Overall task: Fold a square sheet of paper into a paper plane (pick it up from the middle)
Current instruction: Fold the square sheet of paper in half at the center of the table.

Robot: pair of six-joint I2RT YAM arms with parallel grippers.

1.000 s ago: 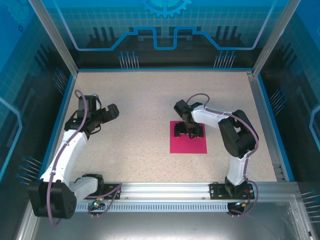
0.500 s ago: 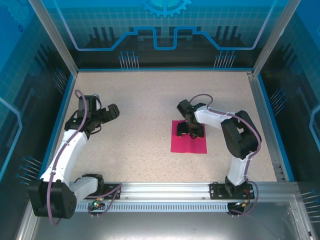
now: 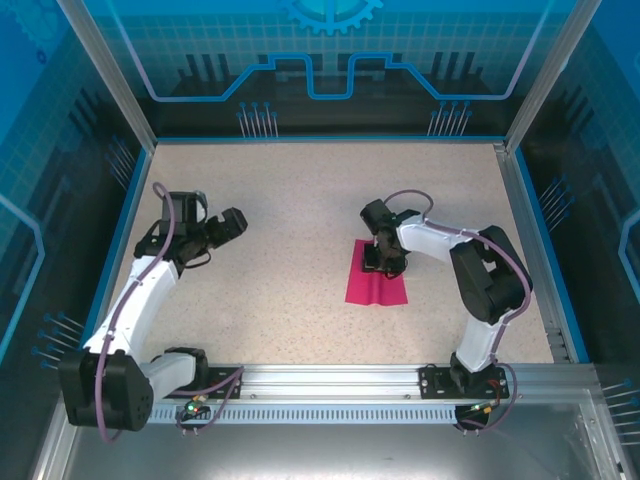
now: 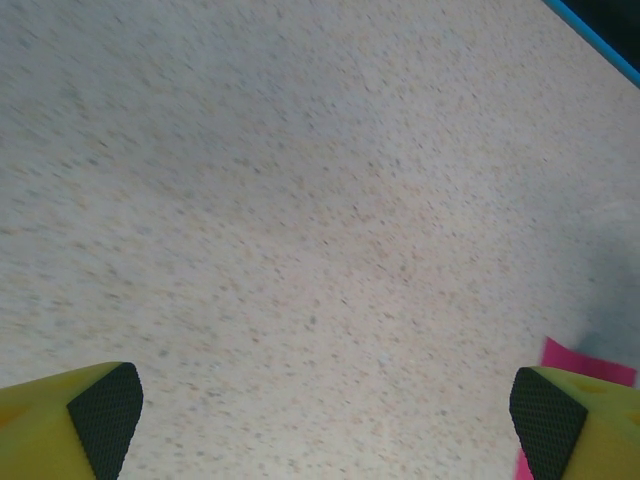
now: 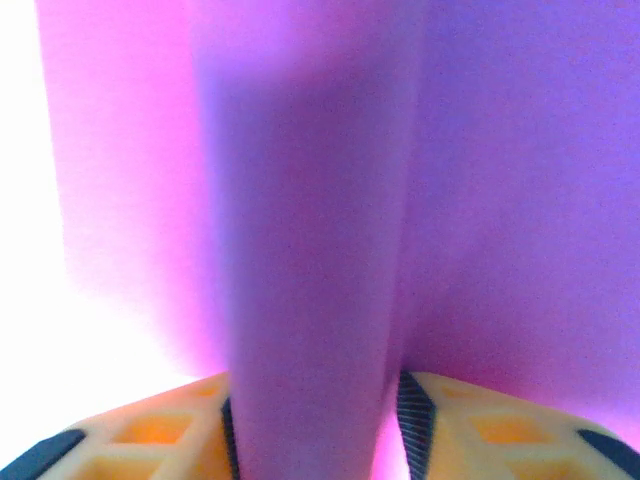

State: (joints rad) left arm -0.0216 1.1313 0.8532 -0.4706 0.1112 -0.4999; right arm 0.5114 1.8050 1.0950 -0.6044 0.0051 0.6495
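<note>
Since a second ago your right gripper [image 3: 385,262] has drawn its jaws in from a wide spread, and the square sheet of paper [image 3: 378,285] has narrowed from a flat square to a buckled shape. The left arm has edged slightly towards 3 o'clock.

Findings, jaws outward:

1. Right gripper [image 5: 318,420]: the jaws are clamped on a raised ridge of the square sheet of paper [image 5: 320,200]. The ridge stands upright between the two dark pads [image 5: 412,415], with pink sheet falling away on either side.
2. Left gripper [image 3: 222,228]: the jaws stand fully apart and hold nothing. In the left wrist view the left gripper [image 4: 325,420] hangs over bare table [image 4: 300,200], with a pink corner of the paper [image 4: 585,360] showing at 4 o'clock.
3. Location: the sheet lies at about 4 o'clock from the table's centre. Its far edge is under the right gripper and its near edge rests on the surface. The left gripper sits well apart, at about 9 o'clock.

Assessment of handling: you should expect the paper to be very light, thin and limp. It will crease wherever it is pinched, and it may slide on the table [image 3: 300,200] or tear if dragged. I judge the middle ridge to be the right hold, as the flat edges offer nothing to grip.

Surface and room: a speckled beige tabletop, level and matt, with a blue border [image 3: 330,139]. Tinted blue enclosure walls [image 3: 330,60] on aluminium posts surround it, and an aluminium rail [image 3: 340,378] carries both arm bases at 6 o'clock.
</note>
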